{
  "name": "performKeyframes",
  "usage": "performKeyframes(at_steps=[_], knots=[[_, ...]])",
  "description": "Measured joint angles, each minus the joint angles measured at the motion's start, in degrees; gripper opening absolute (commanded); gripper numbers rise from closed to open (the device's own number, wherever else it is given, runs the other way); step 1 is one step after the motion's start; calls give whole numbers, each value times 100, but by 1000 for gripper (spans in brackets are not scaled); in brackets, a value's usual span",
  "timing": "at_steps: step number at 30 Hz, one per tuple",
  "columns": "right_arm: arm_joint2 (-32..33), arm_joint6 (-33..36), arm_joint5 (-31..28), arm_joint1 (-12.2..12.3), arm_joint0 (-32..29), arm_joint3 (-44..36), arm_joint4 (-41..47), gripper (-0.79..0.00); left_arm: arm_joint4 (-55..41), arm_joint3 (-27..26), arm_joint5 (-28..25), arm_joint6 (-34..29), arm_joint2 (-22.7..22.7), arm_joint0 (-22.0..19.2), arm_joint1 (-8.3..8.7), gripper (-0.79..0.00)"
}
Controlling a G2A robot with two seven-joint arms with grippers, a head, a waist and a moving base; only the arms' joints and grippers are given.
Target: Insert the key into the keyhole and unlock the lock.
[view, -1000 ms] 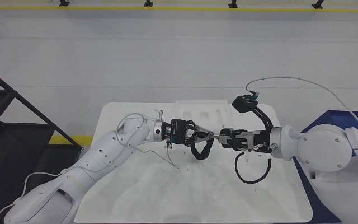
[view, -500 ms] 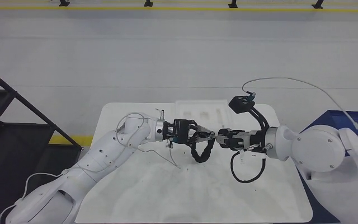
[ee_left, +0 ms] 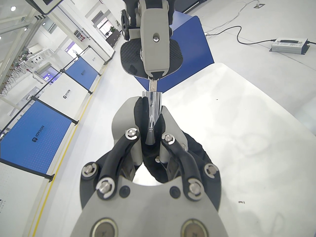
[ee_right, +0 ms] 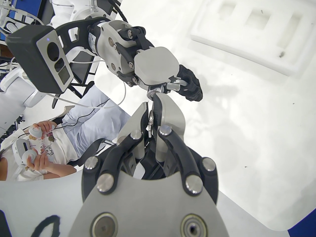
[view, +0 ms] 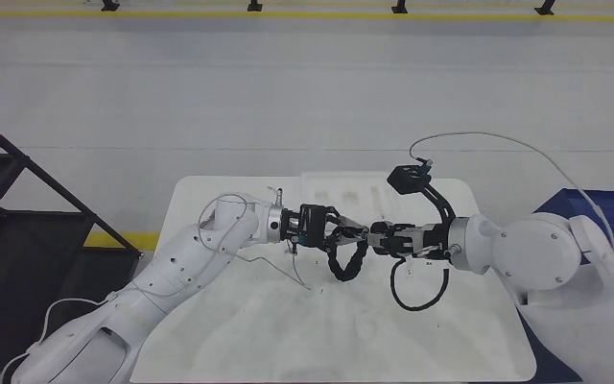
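Note:
My left gripper (ee_left: 150, 114) is shut on the lock's chrome cylinder (ee_left: 153, 104), held above the table. The lock's black cable (view: 343, 264) hangs in a loop below it. My right gripper (ee_right: 151, 107) is shut on the key's flat metal head (ee_right: 150, 119) and faces the left gripper tip to tip. The key's blade (ee_left: 153, 85) meets the cylinder's end face, and a short length of it shows between the right gripper's fingers (ee_left: 155, 57) and the lock. In the top view both grippers (view: 360, 232) meet over the table's middle.
A white foam tray (view: 350, 192) with several recesses lies at the back of the white table (view: 288, 317). A thin white wire trails on the table below the left arm (view: 297, 278). A black cable loop (view: 417, 288) hangs under the right arm.
The right arm has slid left toward the left gripper, bringing the key up to the lock's end face. The left arm has barely moved.

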Motion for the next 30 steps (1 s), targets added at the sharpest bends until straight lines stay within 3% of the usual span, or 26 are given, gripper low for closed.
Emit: performKeyframes(at_steps=[8,15,18,22,30], knots=[[-31,7,-318,-4,98,90,180,0,-220,68,-249,-163,-68,34,-29,-785],[43,466,-1927,66,161,53,54,0,-644,212,-1111,-497,-192,-23,-13,-785],[113,531,-2246,102,64,-82,-95,0,-845,229,-1488,-766,-209,-50,10,-785],[194,557,-2468,145,-101,-254,-273,0,-1204,127,-1492,-1152,140,-189,100,-785],[204,557,-2510,149,-126,-260,-257,0,-2284,-72,-1490,-1701,959,-948,460,-785]])
